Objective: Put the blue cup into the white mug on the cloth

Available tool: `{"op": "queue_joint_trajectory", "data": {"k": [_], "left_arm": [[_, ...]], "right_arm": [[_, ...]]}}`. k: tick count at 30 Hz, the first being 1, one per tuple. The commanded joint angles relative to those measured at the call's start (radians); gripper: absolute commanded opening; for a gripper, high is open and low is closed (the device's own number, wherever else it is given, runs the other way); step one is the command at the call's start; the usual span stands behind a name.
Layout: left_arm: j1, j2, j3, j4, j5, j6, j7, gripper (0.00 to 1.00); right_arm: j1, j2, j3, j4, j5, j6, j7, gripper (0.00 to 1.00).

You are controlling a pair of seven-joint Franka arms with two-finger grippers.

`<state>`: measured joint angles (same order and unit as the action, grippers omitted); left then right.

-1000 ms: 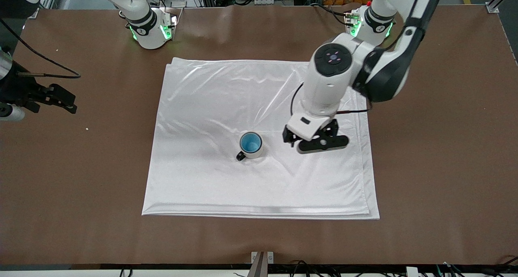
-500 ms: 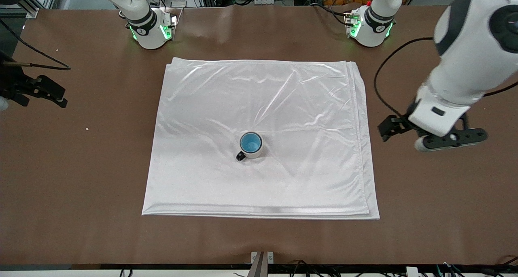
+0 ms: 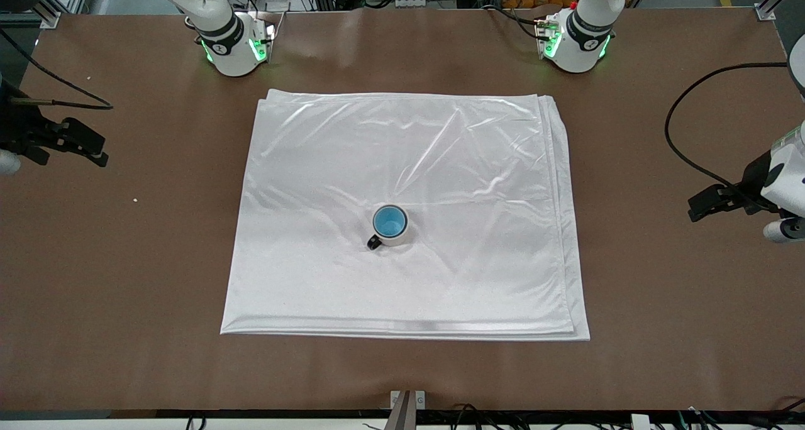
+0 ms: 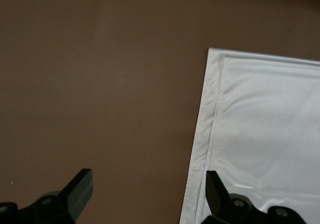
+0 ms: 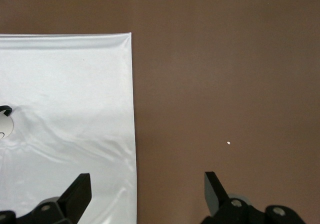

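Front view: the blue cup sits inside the white mug, and only its blue inside and paler rim show within the mug's cream wall. The mug stands upright on the cloth, near the middle of it, a little closer to the front camera than the center. The black handle of the mug points toward the front camera and slightly toward my right arm's end of the table. The cloth lies flat on the brown table, with soft wrinkles around the mug and layered edges along the side toward my left arm's end.

My left gripper is over the bare table at my left arm's end, well apart from the cloth and from the mug. In the left wrist view its fingers are spread wide and hold nothing; under them I see brown table and one corner of the cloth.

My right gripper is over the bare table at my right arm's end, also well apart from the cloth. In the right wrist view its fingers are spread wide and empty, over the edge of the cloth and the table.
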<state>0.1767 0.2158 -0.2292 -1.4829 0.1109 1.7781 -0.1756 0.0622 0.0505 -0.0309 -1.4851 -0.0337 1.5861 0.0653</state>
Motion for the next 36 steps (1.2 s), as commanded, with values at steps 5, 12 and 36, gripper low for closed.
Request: {"op": "queue_joint_trajectory", "data": {"k": [5,12,36], "left_arm": [[0.026,-0.101,-0.01,-0.132,-0.019,0.075,0.025,1.0],[0.024,-0.173,-0.012,-0.206,-0.019,0.136,0.025,1.0],[0.01,-0.205,-0.032,-0.108,-0.085,-0.04,0.041,1.0]], "right_arm": [[-0.044,-0.014,0.011,-0.023,0.026,-0.011,-0.007,1.0],[-0.041,-0.014,0.013,-0.023,0.038,-0.014,0.001,1.0],[-0.019,0.0,0.017,-0.023,0.038,0.002,0.002,1.0]]}}
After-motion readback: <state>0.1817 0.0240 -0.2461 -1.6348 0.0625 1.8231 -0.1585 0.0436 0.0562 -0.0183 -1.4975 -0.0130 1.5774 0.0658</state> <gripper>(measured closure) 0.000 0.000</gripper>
